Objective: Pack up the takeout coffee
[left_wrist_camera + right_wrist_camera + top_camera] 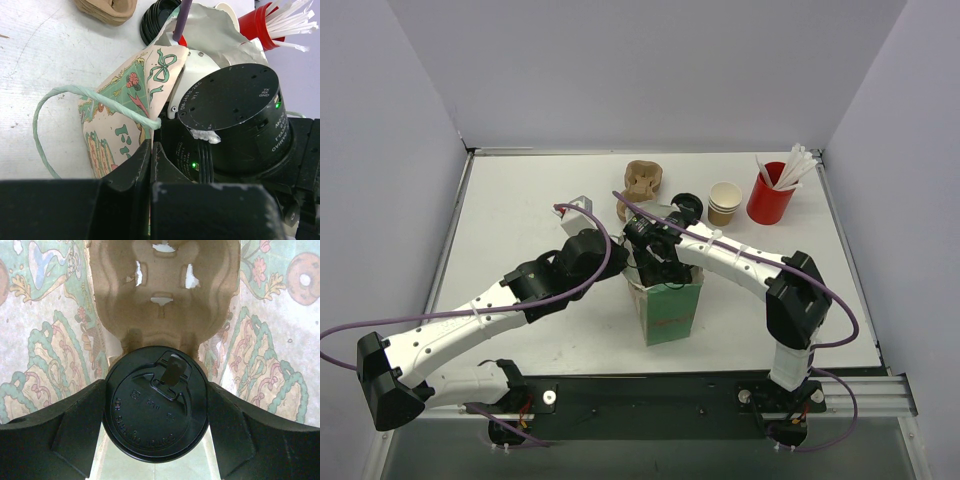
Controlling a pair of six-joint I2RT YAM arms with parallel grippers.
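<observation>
The right end effector (156, 421) clamps the black-lidded coffee (155, 407) inside the bag (45, 340), just above a cardboard tray (162, 285) deeper in it. The left end effector (151, 170) is pinched closed on the bag's rim. The bag stands on the tabletop (520, 210).

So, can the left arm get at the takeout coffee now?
Probably not: the takeout coffee sits inside the paper bag, clamped by the right pincer, and the left pincer grips the bag's rim.

I see white-shelled arm links (455, 335), black joint housings (798, 300) and looped purple cables (610, 250). The black cylindrical actuator (235, 115) bears white TX/RX/GND lettering and green LEDs.
</observation>
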